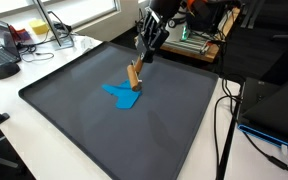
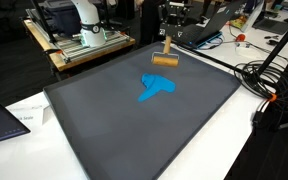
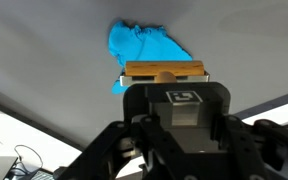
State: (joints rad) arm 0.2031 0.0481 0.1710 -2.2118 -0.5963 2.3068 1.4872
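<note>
A lab cluttered with monitors and cables surrounds a white desk (image 2: 229, 150) covered by a dark grey mat (image 1: 94, 115). The claw (image 1: 141, 55) is clamped on the stem of a wooden T-shaped tool (image 1: 134, 73), and the tool's crossbar (image 2: 165, 60) hangs well above the mat. A flattened piece of blue modelling dough lies near the desk's middle, just beside the crossbar. In the wrist view the dough sits just beyond the bar, whose long axis runs broadside to it.
</note>
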